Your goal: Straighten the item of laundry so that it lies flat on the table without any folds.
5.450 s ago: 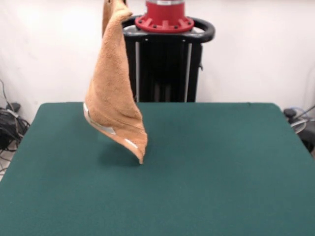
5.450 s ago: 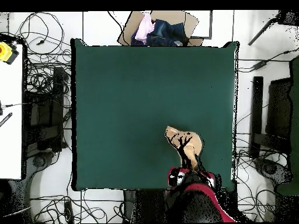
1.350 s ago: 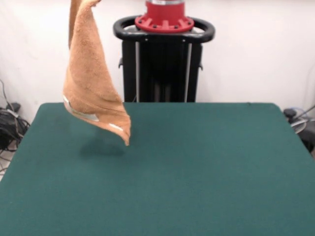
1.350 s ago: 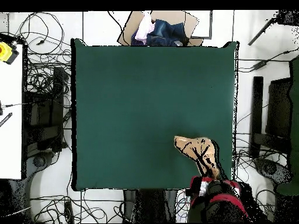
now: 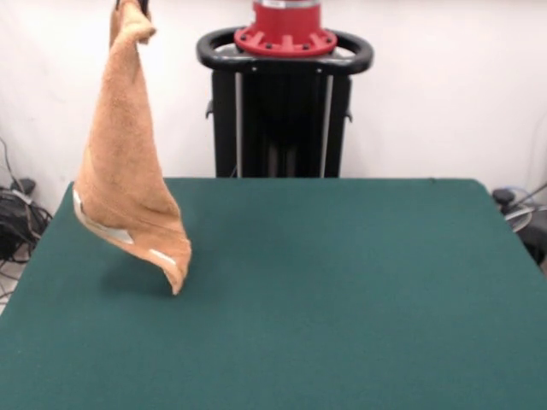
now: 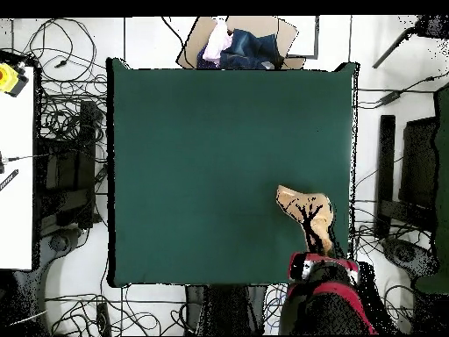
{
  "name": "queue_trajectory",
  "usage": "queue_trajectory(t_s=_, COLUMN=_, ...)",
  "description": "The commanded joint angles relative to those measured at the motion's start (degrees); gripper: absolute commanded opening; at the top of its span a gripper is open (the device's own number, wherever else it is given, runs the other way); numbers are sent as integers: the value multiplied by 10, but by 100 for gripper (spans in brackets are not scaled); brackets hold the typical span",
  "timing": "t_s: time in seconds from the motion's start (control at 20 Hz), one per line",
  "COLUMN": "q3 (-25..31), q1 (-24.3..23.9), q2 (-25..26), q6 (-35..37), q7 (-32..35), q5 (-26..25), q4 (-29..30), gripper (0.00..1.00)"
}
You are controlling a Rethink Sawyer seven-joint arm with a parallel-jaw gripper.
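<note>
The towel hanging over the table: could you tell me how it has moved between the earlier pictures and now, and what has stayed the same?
The towel, hanging from one corner at the gripper, has been carried sideways toward the picture's left in the front view, and its lowest tip now hangs closer to the table. It remains bunched and folded, not laid out. The box of clothes beyond the table has not moved.

You can't see the end effector (image 5: 130, 4) clearly: the front view's top edge cuts it off where the hanging orange-tan terry towel (image 5: 124, 196) meets it, but the towel hanging in the air shows that its grip is closed on it.
</note>
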Motion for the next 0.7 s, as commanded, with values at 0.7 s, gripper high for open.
queue_trajectory(t_s=0.7, q3=10, q1=92, q2=125, q6=-151, q7=121, q5=-36, q4=77, gripper=0)
